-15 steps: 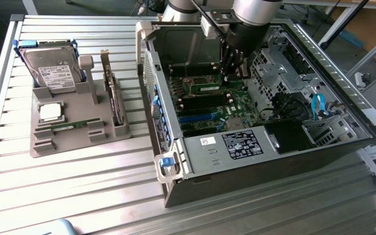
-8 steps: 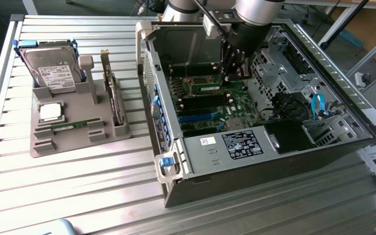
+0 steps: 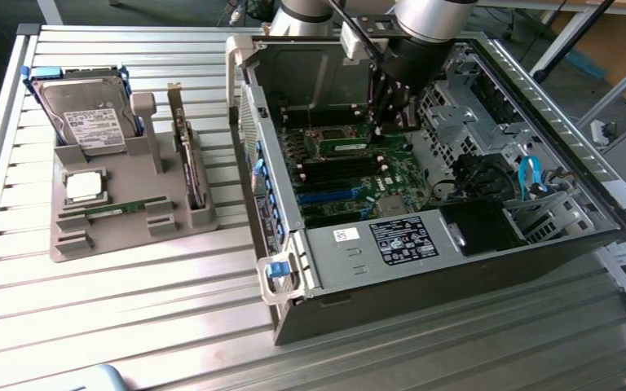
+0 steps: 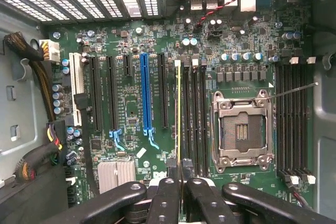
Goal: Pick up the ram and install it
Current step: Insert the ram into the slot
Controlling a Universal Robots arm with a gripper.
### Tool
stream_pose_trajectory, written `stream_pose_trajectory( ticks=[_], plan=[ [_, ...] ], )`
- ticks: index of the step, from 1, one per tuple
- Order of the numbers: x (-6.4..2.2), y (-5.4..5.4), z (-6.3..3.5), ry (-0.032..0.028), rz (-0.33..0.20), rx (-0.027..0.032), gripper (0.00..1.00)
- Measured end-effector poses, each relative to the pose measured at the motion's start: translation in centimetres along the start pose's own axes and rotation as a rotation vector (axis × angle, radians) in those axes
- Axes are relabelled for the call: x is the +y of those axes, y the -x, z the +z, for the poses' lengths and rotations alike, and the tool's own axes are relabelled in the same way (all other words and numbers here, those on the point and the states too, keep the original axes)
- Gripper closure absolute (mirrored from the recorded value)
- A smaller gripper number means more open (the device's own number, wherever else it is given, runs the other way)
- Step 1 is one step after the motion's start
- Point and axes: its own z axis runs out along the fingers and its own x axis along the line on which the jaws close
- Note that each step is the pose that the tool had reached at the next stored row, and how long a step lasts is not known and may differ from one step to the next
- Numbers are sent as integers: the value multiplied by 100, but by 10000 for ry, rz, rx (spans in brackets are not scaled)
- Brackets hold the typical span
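You had the tray (image 3: 117, 236) on the desk (image 3: 128, 326), the case (image 3: 455, 285) to its exterior view's right, ram (image 4: 178, 108) inside over the motherboard (image 4: 131, 77).

A robotics lab bench is showing here: a robot arm (image 3: 427, 32) is hanging over an open desktop computer case (image 3: 422, 285) on a slatted aluminium table (image 3: 128, 318), while a grey fixture (image 3: 128, 236) is holding a hard drive (image 3: 90, 118) and processor (image 3: 85, 186).
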Motion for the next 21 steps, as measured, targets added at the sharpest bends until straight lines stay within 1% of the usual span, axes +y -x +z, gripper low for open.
stream_pose_trajectory(
  ticks=[7,11,16,21],
  plan=[
    [33,7,18,0,0,0,88],
    [33,10,21,0,0,-2,88],
    [35,53,32,0,1,-1,88],
    [35,55,36,0,0,-1,88]
  ],
)
